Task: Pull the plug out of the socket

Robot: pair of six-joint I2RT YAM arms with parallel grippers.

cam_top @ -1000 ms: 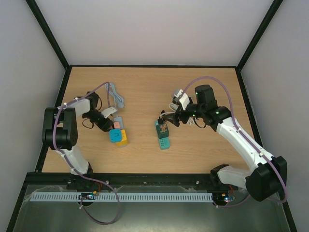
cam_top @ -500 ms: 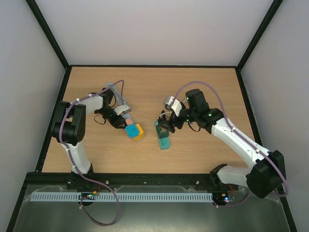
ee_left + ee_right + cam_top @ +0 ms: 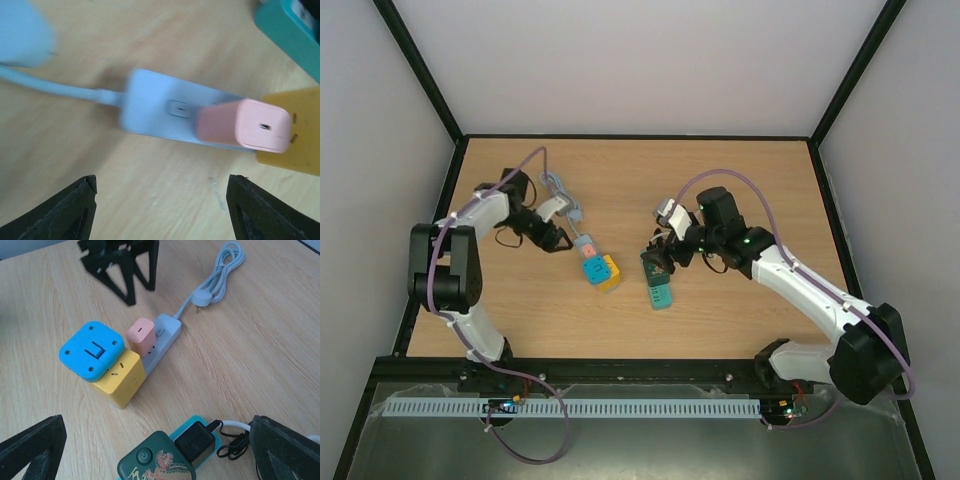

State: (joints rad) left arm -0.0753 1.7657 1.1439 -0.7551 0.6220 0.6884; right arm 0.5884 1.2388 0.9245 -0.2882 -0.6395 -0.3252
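My left pincer [image 3: 161,185] stands open, holding nothing, facing the pink plug [image 3: 242,125] in the white power strip [image 3: 155,107]. My right pincer [image 3: 157,437] gapes wide, empty, over the black plug [image 3: 194,442].

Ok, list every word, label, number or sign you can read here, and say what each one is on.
Power symbol (circle with a bar): on the round button of the dark green block.
Ornamental print beside that button: cut off by the frame edge, unreadable.
Faint marking on the black plug: too blurred to read.
No legible words, brands or numbers anywhere else.
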